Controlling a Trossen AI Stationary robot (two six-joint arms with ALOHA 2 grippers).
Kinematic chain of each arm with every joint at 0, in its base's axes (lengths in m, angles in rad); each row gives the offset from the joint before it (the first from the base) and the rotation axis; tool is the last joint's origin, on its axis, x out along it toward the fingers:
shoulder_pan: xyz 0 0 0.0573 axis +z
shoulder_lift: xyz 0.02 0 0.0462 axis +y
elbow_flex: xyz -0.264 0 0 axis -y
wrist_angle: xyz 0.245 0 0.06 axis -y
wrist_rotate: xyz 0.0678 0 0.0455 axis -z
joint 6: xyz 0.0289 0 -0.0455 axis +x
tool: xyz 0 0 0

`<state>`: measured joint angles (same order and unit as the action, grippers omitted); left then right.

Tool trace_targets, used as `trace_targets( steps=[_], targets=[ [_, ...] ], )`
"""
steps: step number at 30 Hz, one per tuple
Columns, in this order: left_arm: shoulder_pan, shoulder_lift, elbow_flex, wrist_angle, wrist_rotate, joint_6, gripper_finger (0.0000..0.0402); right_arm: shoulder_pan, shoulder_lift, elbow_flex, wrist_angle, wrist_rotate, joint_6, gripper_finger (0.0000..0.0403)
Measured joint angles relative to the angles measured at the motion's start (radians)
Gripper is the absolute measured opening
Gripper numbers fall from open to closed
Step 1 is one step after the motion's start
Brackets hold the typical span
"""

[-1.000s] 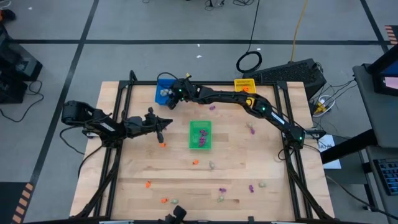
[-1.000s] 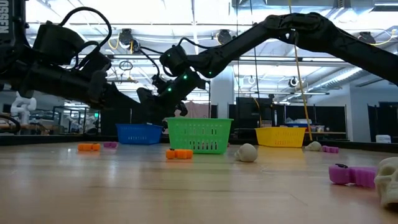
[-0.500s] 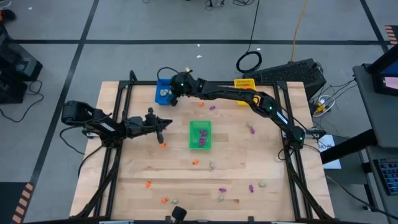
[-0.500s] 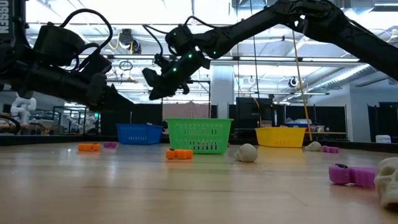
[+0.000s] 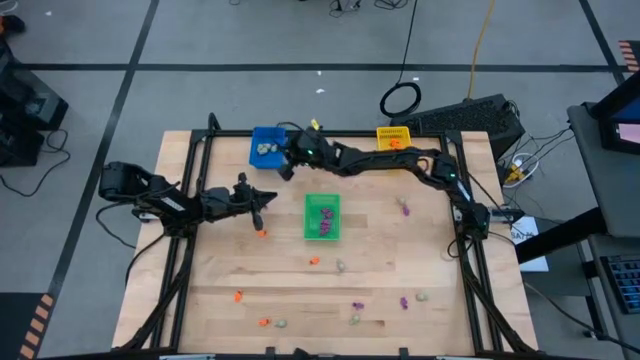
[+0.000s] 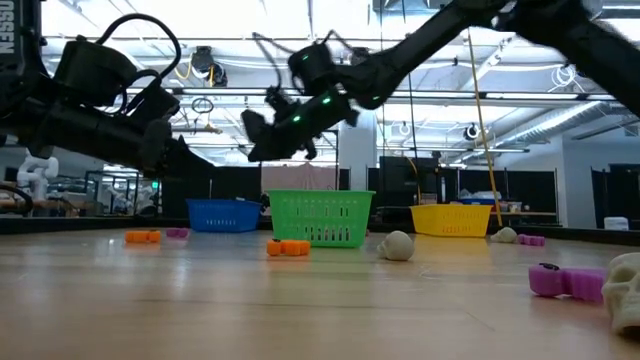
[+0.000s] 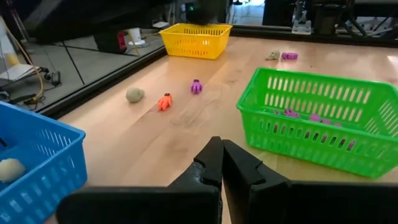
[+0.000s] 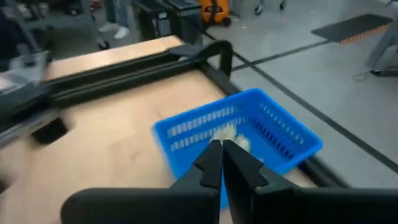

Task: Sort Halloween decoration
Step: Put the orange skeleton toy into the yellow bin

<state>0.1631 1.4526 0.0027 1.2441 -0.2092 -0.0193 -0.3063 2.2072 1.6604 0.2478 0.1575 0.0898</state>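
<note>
Hovering beside the blue tray (image 5: 266,146), the right gripper (image 5: 289,166) shows empty, pinched-together fingers (image 8: 210,163).

Right gripper (image 5: 289,164) hangs beside the blue tray (image 5: 264,146) holding pale trinkets (image 5: 264,150).

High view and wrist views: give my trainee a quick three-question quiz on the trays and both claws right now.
1. True or false: the right claw is shut and empty beside the blue tray.
2. Which colour of trinkets lies in the green tray? A orange, B purple, C pale
3. Fill in: the left claw is shut, above an ______ trinket.

Key: 1 true; 2 B; 3 orange
</note>
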Motion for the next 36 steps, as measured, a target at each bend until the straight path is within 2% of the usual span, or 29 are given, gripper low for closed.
trace_targets(
  steps=[6,9,12,17,26,30,36],
  targets=[
    [0.0,0.0,0.0,0.003,0.0,-0.001,0.0008,0.014,-0.216,-0.315,0.175,0.003,-0.001,0.0],
    [0.0,0.0,0.005,-0.008,0.026,-0.002,0.0008,0.022,-0.317,-0.458,0.205,-0.002,-0.026,0.0],
    [0.0,0.0,0.022,-0.021,0.097,-0.007,0.0008,0.032,-0.405,-0.585,0.223,-0.081,-0.066,0.0],
    [0.0,0.0,0.068,-0.106,0.131,-0.021,0.0008,0.039,-0.554,-0.772,0.268,-0.151,-0.143,0.0],
    [-0.012,0.0,0.197,-0.399,0.19,-0.017,0.0008,0.079,-0.818,-1.03,0.305,-0.161,-0.268,0.0],
    [-0.055,0.0,0.269,-0.539,0.191,0.007,0.0008,0.079,-0.914,-1.116,0.303,-0.186,-0.271,0.0],
    [-0.154,0.0,0.403,-0.859,0.191,0.008,0.0008,0.079,-1.04,-1.234,0.302,-0.189,-0.277,0.0]
  ],
)
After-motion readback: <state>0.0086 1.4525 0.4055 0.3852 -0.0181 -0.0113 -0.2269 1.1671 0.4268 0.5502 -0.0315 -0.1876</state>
